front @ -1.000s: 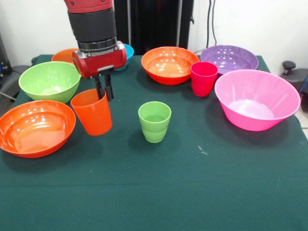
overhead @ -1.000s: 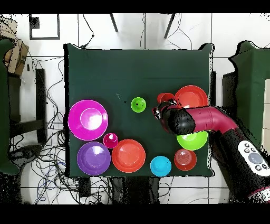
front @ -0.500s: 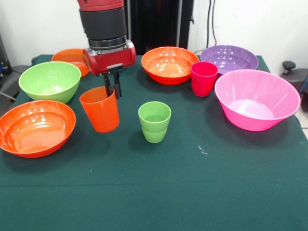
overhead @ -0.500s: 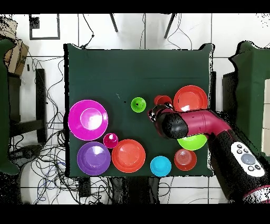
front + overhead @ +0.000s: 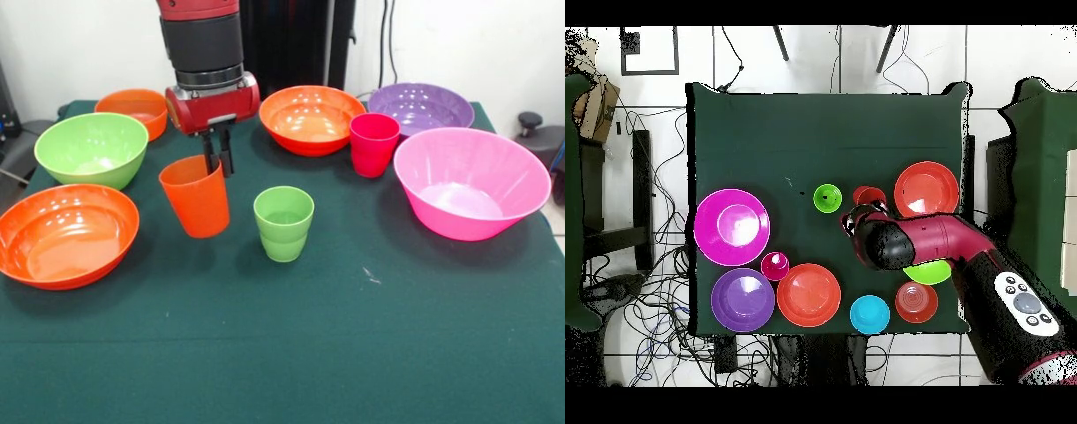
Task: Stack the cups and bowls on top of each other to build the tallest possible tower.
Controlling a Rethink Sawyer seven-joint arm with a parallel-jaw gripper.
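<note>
Currently I have the gripper pinched shut on the far rim of the orange ridged plastic cup, one finger inside the wall and one outside. The cup hangs mouth up with its long axis a little tilted, and it looks just clear of the green tablecloth, though I cannot be sure of the gap.

Relation that matters: the light green plastic cup stands upright and empty, near the held cup. In the front view it lies to the picture's right of the fingers and slightly nearer the camera. In the overhead view the two cups sit side by side, apart.

Judgement: to stack, the orange cup needs lifting above the green rim, shifting across, and squaring its axis before lowering.

Containers, all empty as far as I can see:
- magenta-red plastic cup, standing between the wide orange bowl at the back and the large deep pink bowl
- purple bowl
- medium green bowl
- second wide orange bowl
- small orange bowl
- small blue bowl, seen only from overhead
</note>
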